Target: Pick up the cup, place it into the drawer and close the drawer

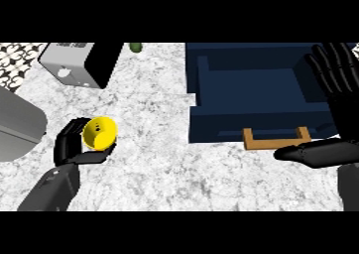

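Observation:
A yellow cup [101, 132] lies tilted at the left of the marble counter, its mouth facing me. My left hand [71, 145] is curled round it, fingers behind and thumb below. The dark blue drawer [206, 94] stands pulled open at the upper right, with a wooden handle [276, 141] on its front. My right hand [340, 104] stands open beside the drawer's right side, fingers straight up and thumb pointing left just below the handle's right end.
A white and black box-shaped appliance [78, 62] stands at the back left. A grey rounded object [14, 126] fills the left edge. A small green thing [136, 47] shows at the counter's far edge.

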`<state>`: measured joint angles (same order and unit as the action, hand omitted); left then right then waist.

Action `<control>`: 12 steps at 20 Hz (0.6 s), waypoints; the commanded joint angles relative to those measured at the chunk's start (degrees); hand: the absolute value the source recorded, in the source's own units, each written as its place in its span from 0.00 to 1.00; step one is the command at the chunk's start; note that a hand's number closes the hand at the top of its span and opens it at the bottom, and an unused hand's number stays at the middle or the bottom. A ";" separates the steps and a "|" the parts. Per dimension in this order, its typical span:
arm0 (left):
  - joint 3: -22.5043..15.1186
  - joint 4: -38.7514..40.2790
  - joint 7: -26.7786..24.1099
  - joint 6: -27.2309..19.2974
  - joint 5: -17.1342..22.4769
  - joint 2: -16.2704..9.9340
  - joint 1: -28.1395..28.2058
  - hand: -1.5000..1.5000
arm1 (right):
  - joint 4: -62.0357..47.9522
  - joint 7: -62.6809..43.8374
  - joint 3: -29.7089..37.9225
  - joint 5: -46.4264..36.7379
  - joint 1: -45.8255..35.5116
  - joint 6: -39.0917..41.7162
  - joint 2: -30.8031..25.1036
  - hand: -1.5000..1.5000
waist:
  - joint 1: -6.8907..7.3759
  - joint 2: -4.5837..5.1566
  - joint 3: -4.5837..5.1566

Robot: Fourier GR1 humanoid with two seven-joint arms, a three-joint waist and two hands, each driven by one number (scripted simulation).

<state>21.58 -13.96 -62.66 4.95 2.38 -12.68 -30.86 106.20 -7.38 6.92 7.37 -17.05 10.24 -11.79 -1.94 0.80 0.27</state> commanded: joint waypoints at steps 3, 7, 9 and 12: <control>1.99 -2.55 -8.07 2.34 2.54 3.66 -0.39 1.00 | 2.49 -2.07 1.79 2.02 2.17 0.20 -0.68 0.00 | 0.59 -0.55 -0.13; -0.82 -5.90 -5.67 5.63 1.05 4.17 -3.68 1.00 | -0.23 0.89 0.95 -0.34 1.78 0.26 -0.41 0.00 | 1.13 -0.62 -0.20; -2.80 -6.75 -2.04 7.49 -0.07 3.58 -5.56 1.00 | -1.99 0.53 2.11 0.36 0.54 1.43 -2.09 0.00 | 1.31 -0.65 -0.23; -4.77 -12.73 3.81 4.90 0.27 7.43 -9.22 1.00 | -2.05 -0.76 3.02 0.90 0.36 1.14 -2.53 0.00 | 2.35 -1.24 -0.34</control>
<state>18.98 -22.01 -60.25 7.11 2.85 -7.16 -36.95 105.21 -7.58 8.52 7.67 -16.66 10.85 -13.09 -0.42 0.00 0.04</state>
